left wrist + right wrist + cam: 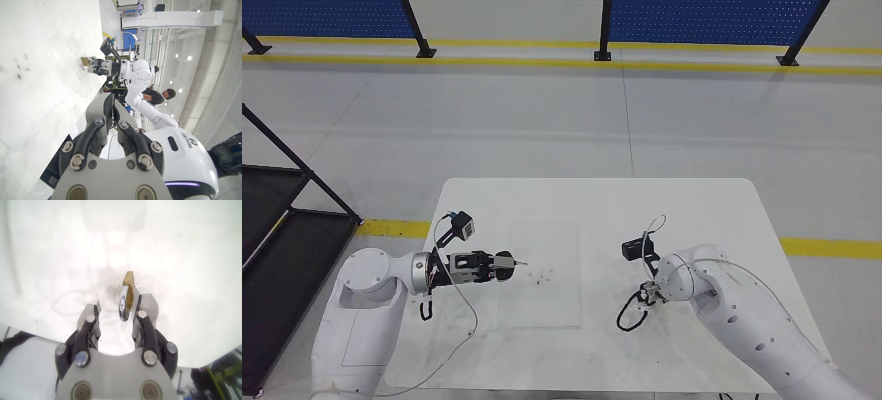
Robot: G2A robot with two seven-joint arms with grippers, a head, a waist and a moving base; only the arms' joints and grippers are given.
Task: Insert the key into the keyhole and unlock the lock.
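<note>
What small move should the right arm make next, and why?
Probably shut the right gripper on the padlock. Its jaws stand open: the padlock touches one finger, the other is apart. The left gripper seems to hold the key, and a loose padlock would likely slip when the key pushes.

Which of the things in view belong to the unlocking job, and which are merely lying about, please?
Belonging to the job: padlock, between the right gripper's open jaws; key, pinched in the left gripper.
Lying about: clear mat on the table; black rack on the floor beside it.
</note>
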